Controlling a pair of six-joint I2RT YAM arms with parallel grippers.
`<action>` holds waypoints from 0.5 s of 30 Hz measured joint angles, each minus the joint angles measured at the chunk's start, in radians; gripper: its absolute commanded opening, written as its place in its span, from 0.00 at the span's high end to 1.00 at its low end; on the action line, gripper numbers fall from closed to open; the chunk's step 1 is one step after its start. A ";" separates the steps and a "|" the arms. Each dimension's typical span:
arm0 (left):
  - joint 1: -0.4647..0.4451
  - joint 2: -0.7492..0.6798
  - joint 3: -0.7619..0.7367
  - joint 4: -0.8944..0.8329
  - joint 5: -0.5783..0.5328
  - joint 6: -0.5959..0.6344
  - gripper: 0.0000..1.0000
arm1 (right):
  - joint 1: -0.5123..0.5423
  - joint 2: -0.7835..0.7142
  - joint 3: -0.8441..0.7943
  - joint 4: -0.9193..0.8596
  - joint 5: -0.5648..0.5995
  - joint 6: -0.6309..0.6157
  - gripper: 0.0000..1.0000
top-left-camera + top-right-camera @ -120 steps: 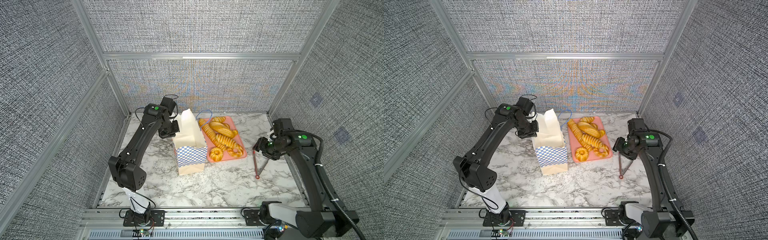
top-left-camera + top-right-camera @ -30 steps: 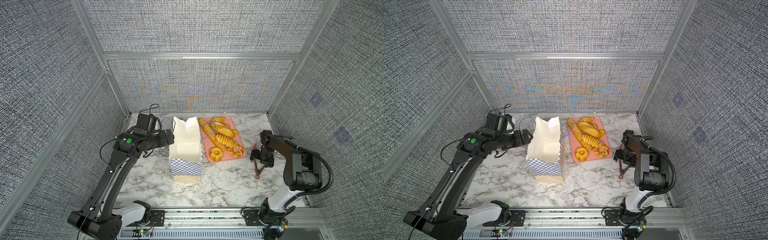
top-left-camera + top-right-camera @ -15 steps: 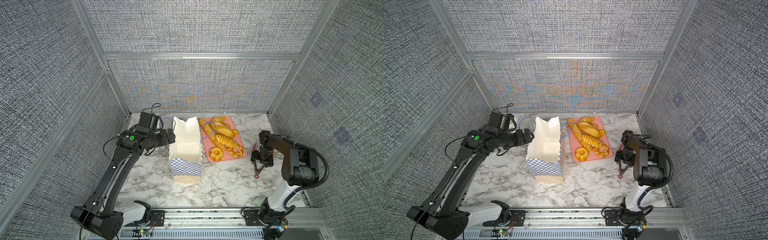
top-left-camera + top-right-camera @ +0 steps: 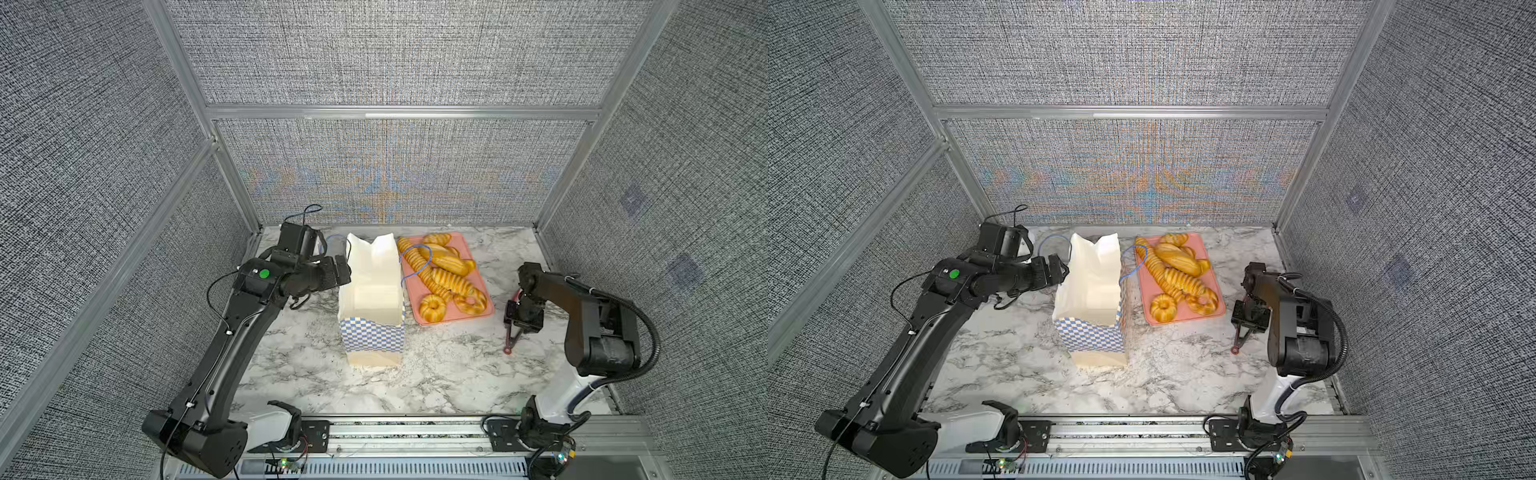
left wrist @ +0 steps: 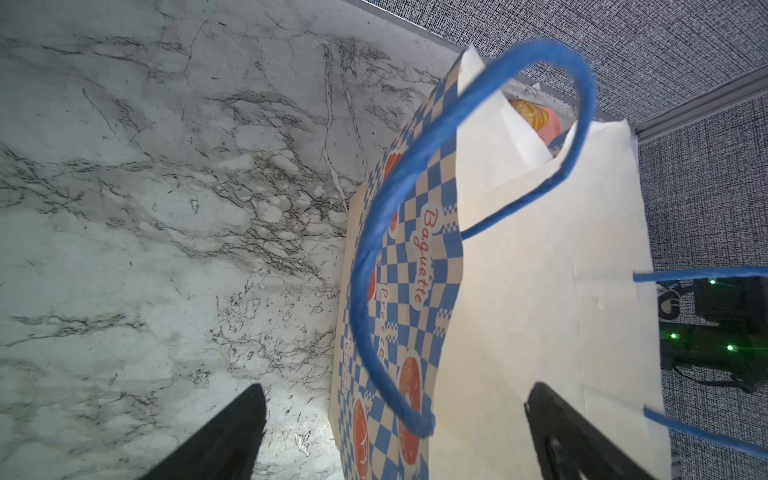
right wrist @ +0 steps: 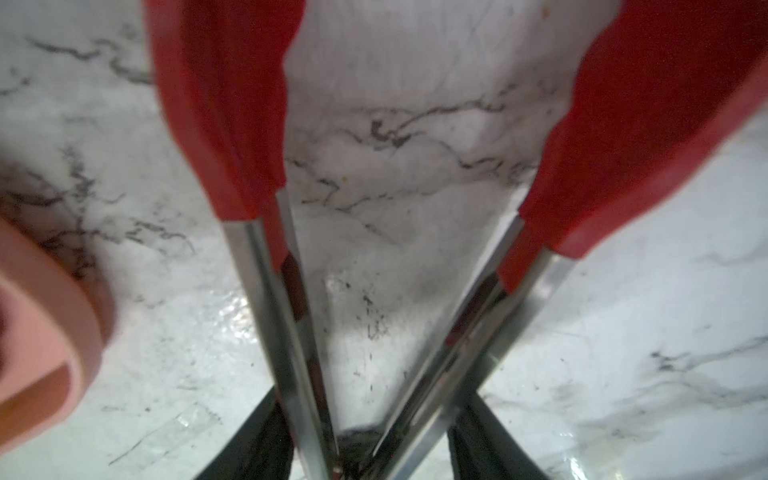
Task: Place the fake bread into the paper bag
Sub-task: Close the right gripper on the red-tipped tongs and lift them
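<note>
The fake bread (image 4: 446, 274) (image 4: 1179, 270) lies piled on a pink tray (image 4: 457, 321) (image 4: 1187, 319) at the back of the table. The paper bag (image 4: 372, 332) (image 4: 1090, 332) (image 5: 540, 291) stands open just left of the tray. My left gripper (image 4: 343, 270) (image 4: 1059, 268) (image 5: 395, 388) is open at the bag's left top edge, with that wall and a blue handle (image 5: 374, 232) between its fingers. Right of the tray, my right gripper (image 4: 523, 320) (image 4: 1250, 318) (image 6: 365, 419) is down on the table, part open around the red tongs' two metal arms.
Grey mesh walls and metal posts close in the marble table on three sides. A blue handle (image 4: 417, 266) of the bag hangs over the bread. A corner of the pink tray (image 6: 41, 324) shows beside the tongs in the right wrist view.
My right gripper's jaws have narrowed onto the tongs' arms. The left gripper has edged closer to the bag's top edge and opened.
</note>
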 measured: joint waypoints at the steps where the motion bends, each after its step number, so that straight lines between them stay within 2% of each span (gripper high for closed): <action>1: 0.000 0.002 0.004 0.000 0.000 0.000 0.02 | 0.000 -0.009 -0.005 0.003 0.000 0.003 0.48; 15: 0.000 0.062 0.102 0.000 -0.010 0.027 0.02 | -0.033 -0.250 0.016 -0.040 -0.103 0.062 0.61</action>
